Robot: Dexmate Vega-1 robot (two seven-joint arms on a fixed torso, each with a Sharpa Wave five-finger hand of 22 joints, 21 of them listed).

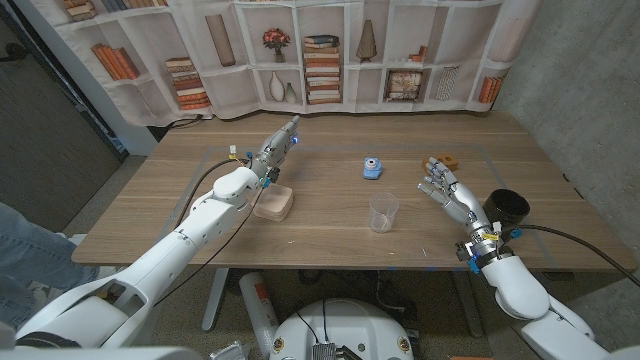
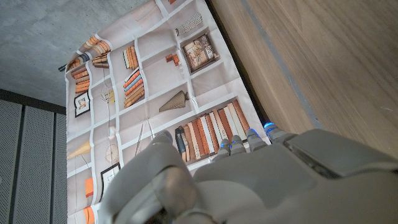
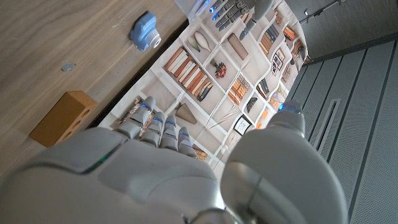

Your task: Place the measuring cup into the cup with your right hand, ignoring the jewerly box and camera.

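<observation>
Tabletop carries the clear measuring cup, upright at centre front. Black cup sits at the right edge, beside the right wrist. Right hand is empty with fingers spread; measuring cup lies toward the robot's left of them, near. Left hand is farther off, fingers extended, holding nothing.

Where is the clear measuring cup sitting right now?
In the head view the measuring cup stands upright on the table's front middle, below the blue camera, between the beige box and the right hand.
</observation>
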